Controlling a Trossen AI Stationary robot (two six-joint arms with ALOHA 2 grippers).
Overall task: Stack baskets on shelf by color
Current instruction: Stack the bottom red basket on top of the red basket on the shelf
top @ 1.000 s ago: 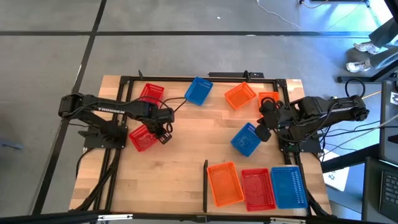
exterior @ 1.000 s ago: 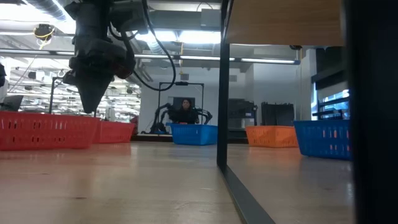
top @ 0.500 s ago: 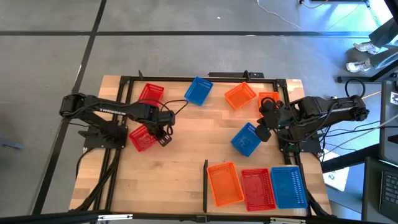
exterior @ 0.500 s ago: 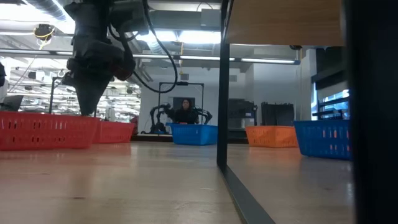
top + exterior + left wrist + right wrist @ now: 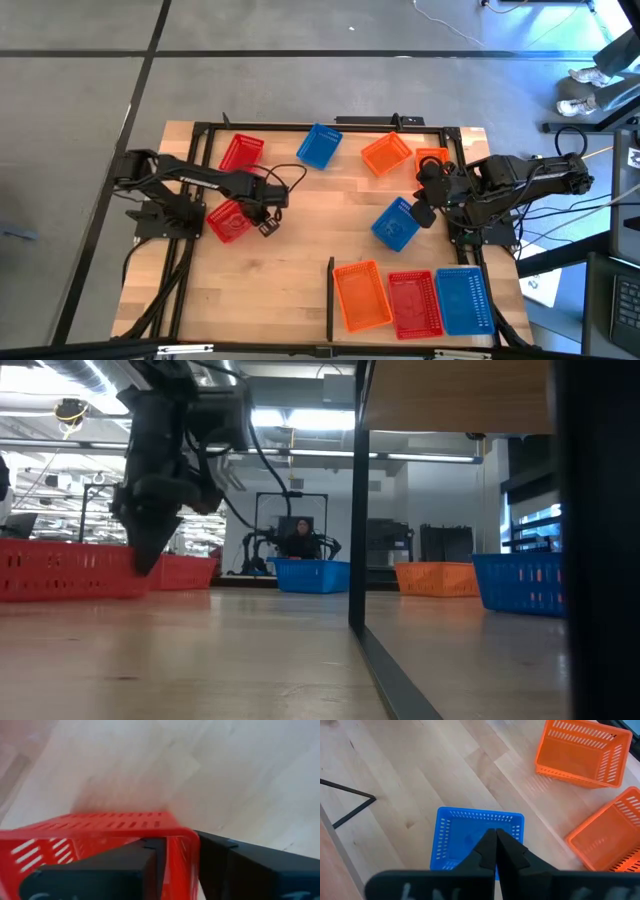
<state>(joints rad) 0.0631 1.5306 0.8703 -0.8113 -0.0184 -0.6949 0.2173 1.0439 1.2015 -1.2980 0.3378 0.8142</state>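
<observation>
My left gripper (image 5: pixel 262 212) points down at the right end of a red basket (image 5: pixel 228 222) that lies flat on the wood shelf board (image 5: pixel 300 240). It is closing on that basket's wall (image 5: pixel 182 852). My right gripper (image 5: pixel 496 845) is shut and hangs over a blue basket (image 5: pixel 480 840) at the board's right (image 5: pixel 396 224). Loose on the board lie another red basket (image 5: pixel 240 152), a blue basket (image 5: pixel 320 145) and two orange baskets (image 5: pixel 386 153) (image 5: pixel 432 160). At the near edge an orange (image 5: pixel 362 295), a red (image 5: pixel 414 303) and a blue basket (image 5: pixel 464 300) stand side by side. My left gripper straddles the red basket's end wall near a corner (image 5: pixel 186 840), one finger (image 5: pixel 145 860) inside the basket and one (image 5: pixel 225 865) outside. It comes from above, pointing down (image 5: pixel 145 560). The basket's bottom rests on the board. My right gripper: I cannot tell whether its shut fingertips touch the blue basket.
A short black divider strip (image 5: pixel 330 298) stands left of the near row of baskets. Black frame rails (image 5: pixel 300 125) run along the board's far edge and sides. Bare wood lies in the board's middle (image 5: pixel 320 210) and near-left corner.
My left gripper has come down at the red basket's right end, until its fingers stand over the end wall. The basket has stayed where it was. The right arm has kept still.
</observation>
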